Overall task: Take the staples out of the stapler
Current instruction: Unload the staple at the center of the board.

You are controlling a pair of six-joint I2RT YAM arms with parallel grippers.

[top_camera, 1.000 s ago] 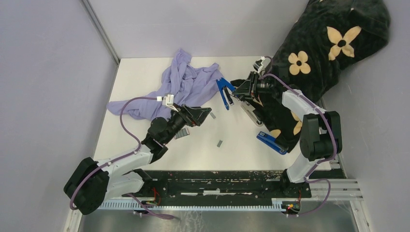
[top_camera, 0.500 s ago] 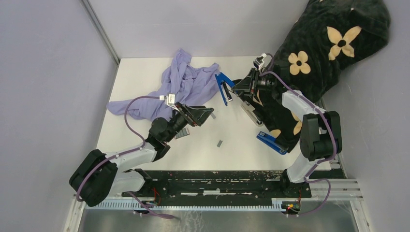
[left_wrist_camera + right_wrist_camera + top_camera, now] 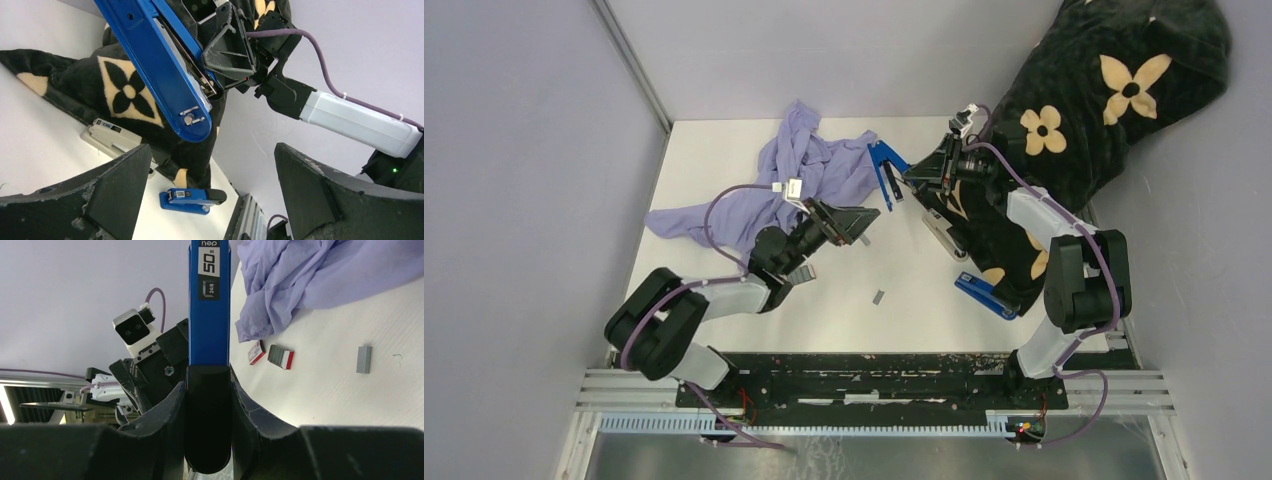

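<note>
- Right now your right claw (image 3: 207, 390) is pinching the black rear end of the blue stapler (image 3: 209, 315), one finger pressed on each side of it.
- That stapler is held up off the table (image 3: 724, 150). In the overhead view it hangs splayed in a V just beside the purple cloth (image 3: 804, 175).
- From the left wrist camera you look up at its underside and a metal rail. You cannot tell whether any staples sit inside.
- Your left claw (image 3: 849, 222) is spread wide and holds nothing. It is tilted up toward the stapler, close below and in front of it but apart from it.
- One loose strip of staples (image 3: 879, 296) lies flat on the bare table, nearer the arm bases than either claw.
- A red-and-white box (image 3: 256, 351) lies at the edge of the purple cloth, near the left arm.
- Over to the right, a grey stapler (image 3: 944, 235) rests at the edge of the black flowered blanket (image 3: 1114, 80).
- Nearer the right arm's base, a second blue stapler (image 3: 986, 295) lies shut beside the same blanket.
</note>
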